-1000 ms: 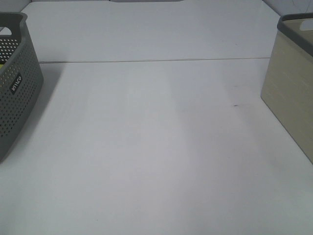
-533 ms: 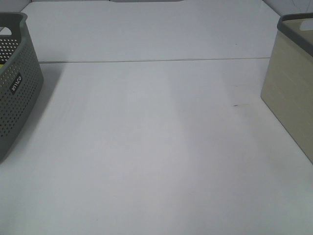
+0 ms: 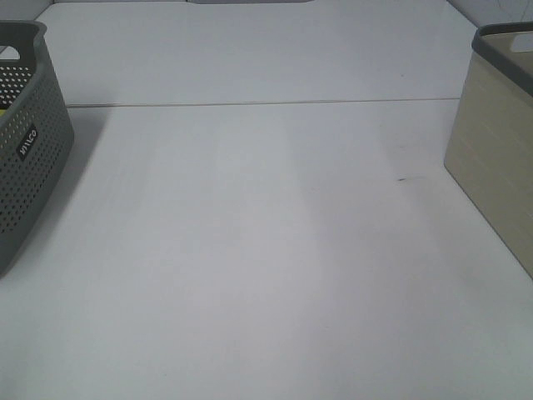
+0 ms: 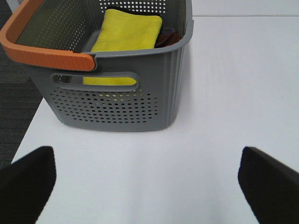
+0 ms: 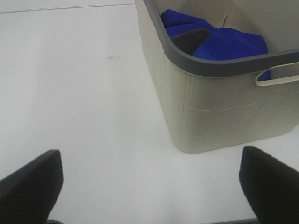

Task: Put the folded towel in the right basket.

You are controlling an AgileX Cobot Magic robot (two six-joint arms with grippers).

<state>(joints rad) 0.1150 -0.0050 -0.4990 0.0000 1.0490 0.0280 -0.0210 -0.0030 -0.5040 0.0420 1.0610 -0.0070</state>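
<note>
A folded yellow towel lies inside the grey perforated basket, which stands at the left edge of the exterior view. The beige basket with a grey rim stands at the right edge and holds a blue cloth. My left gripper is open and empty, hanging over bare table in front of the grey basket. My right gripper is open and empty, in front of the beige basket's corner. Neither gripper shows in the exterior view.
The grey basket has an orange handle and a dark item beside the yellow towel. The white table has a seam across its far part and a small dark mark. Dark floor lies beyond the table's left edge.
</note>
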